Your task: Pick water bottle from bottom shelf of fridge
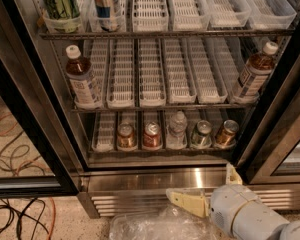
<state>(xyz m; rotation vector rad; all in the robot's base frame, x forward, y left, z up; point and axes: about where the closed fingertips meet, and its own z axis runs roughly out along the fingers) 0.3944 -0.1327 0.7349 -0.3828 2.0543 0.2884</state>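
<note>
The small clear water bottle (177, 129) stands upright in the middle lane of the fridge's bottom shelf (104, 132), between metal cans. My gripper (208, 188) is low in the front right, in front of the fridge's stainless-steel base grille (135, 196), below and a little right of the bottle and well apart from it. Its two cream fingers are spread apart: one (186, 202) points left, the other (233, 174) points up. It holds nothing.
Two cans (125, 136) (151, 135) stand left of the bottle and two (202, 134) (225, 133) to its right. Brown-liquid bottles (83, 84) (253, 75) stand at the ends of the rack above. Dark door frames (30, 109) flank the opening. Crumpled clear plastic (160, 226) lies on the floor; cables (15, 219) lie at the left.
</note>
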